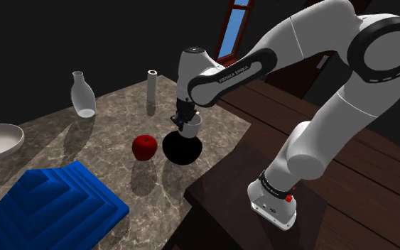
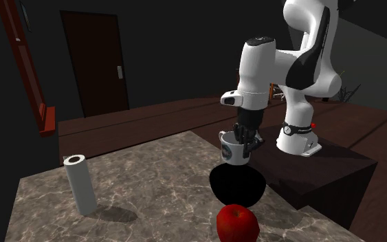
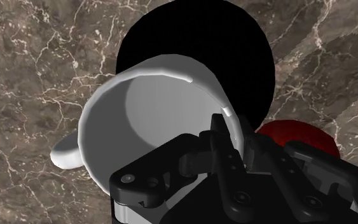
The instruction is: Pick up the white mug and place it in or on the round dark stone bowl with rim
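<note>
One side of the white mug [image 3: 152,108] is pinched at the rim in my claw [image 3: 233,137], which is nearly closed across the wall. The mug hangs right over the dark round bowl [image 3: 190,25]. I'd guess it's rigid, light, slick and chippable, so I'll go gentle.

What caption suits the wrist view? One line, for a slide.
The gripper clasps the white mug by its rim above the black bowl, a red apple beside the bowl.

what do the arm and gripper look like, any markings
The arm has glossy white rounded links with black joint bands; one band near the wrist carries small white lettering. A red dot marks the base. The gripper is all black and two-fingered.
</note>
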You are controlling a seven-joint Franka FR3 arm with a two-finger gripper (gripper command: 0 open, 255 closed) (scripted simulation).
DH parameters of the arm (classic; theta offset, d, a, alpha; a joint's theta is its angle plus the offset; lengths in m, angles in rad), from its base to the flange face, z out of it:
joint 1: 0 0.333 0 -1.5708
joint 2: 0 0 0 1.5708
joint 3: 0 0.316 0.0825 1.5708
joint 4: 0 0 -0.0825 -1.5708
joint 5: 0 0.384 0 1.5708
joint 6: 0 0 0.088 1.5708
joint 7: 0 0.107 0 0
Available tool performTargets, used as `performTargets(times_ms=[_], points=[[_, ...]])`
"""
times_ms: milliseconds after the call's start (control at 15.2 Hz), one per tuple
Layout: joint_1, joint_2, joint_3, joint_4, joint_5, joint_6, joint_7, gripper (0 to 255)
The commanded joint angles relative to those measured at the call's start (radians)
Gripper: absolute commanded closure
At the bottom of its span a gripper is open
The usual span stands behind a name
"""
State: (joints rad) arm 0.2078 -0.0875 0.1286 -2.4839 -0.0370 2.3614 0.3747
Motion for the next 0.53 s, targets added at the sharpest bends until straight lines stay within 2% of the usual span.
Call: performTargets(times_ms=[0, 462], points=[[0.001, 0.018, 0.003, -0.011, -0.004, 0.028, 0.009, 255], [-0.001, 0.100, 0.002, -0.032, -0.027, 0.130, 0.028, 255]])
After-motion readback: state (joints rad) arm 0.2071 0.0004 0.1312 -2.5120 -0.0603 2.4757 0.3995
